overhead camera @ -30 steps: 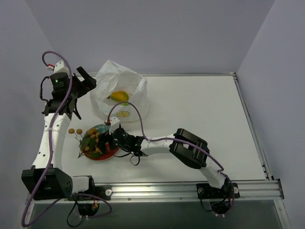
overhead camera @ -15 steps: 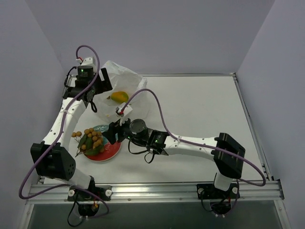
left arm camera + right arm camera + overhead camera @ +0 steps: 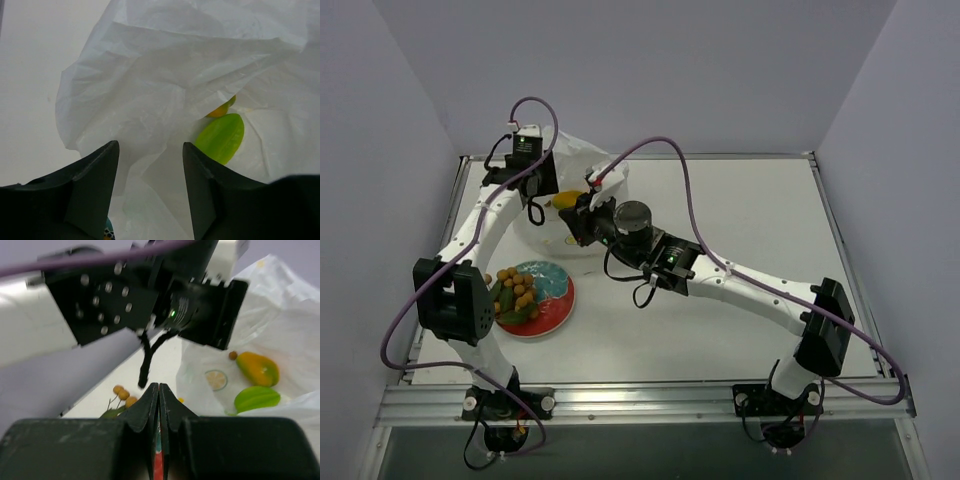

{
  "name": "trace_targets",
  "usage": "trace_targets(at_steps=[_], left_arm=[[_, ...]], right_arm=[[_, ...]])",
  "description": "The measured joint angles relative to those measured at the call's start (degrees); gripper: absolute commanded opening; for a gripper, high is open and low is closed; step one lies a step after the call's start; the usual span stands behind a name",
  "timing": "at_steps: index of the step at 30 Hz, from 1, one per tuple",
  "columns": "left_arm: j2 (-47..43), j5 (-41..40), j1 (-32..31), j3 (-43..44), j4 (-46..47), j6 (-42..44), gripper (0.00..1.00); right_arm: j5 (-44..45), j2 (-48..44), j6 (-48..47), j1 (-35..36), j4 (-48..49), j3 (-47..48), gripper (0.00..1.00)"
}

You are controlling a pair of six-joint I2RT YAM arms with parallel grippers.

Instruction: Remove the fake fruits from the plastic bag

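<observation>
Two robot arms meet over a thin, crinkled, translucent white plastic bag [image 3: 150,75] at the far left of the white bench [image 3: 760,210]. The left fingers [image 3: 97,175] stand apart, open, just over the bag's rumpled fold. Whether they touch the film cannot be told. The right fingers [image 3: 147,410] are pressed flat together, gripping nothing, by the bag's near edge and close beside the left arm's wrist.

Inside the bag's open mouth lie a yellow-orange round plastic fruit [image 3: 257,368] and a glossy green plastic fruit [image 3: 256,397] just beside it. With them are a pale round slice [image 3: 216,380] and one loose small tan-brown ball [image 3: 233,355].

Outside the bag, a bunch of tan-brown balls with green leaves [image 3: 515,292] rests on the left side of a red-rimmed teal patterned plate [image 3: 548,325]. The plate sits on the bench nearer than the bag, toward the left edge.
</observation>
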Motion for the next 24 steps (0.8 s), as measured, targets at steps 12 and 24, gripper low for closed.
trace_targets(at_steps=[12,24], left_arm=[[2.1,-1.3,0.1,-1.9,2.6,1.6,0.02],[-5.5,14.5,4.6,-13.8,13.8,-3.5,0.02]], right_arm=[[20.0,6.0,-2.9,-5.8,-5.3,12.1,0.85],[26.2,10.3,-0.2,-11.3,-9.4,1.4,0.28]])
